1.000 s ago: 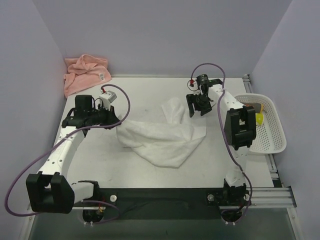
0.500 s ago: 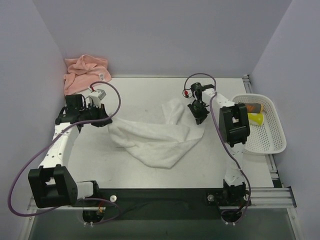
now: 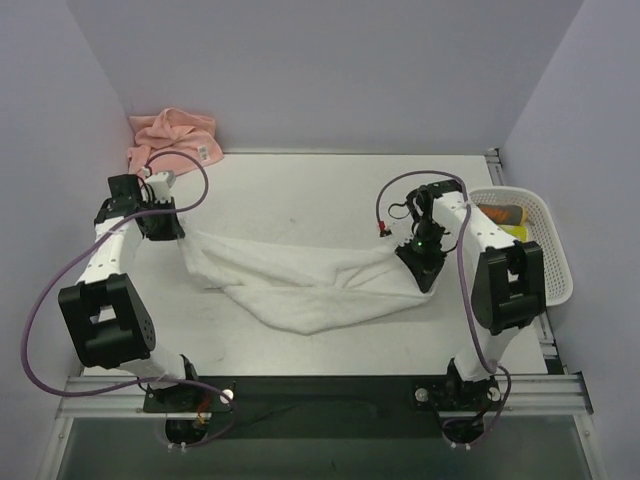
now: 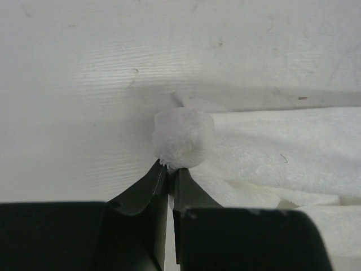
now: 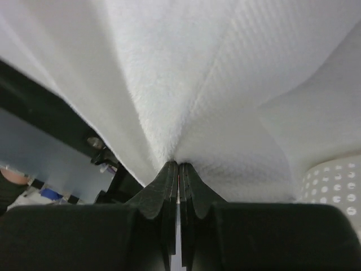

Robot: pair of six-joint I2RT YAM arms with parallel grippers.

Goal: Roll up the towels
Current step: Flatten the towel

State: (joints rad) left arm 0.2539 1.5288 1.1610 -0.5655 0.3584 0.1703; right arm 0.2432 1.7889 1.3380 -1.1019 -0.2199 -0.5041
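I stretch the white towel [image 3: 300, 280] across the tabletop [image 3: 300, 185], left tool [image 4: 169, 169] and right tool [image 5: 179, 168] each pinching an end, likely to flatten it for rolling; the pink towel [image 3: 170, 145] lies bunched far left.

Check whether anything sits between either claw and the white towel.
Nothing visible does: the left claw is shut on one end of the white towel, and the right claw is shut on the other end.
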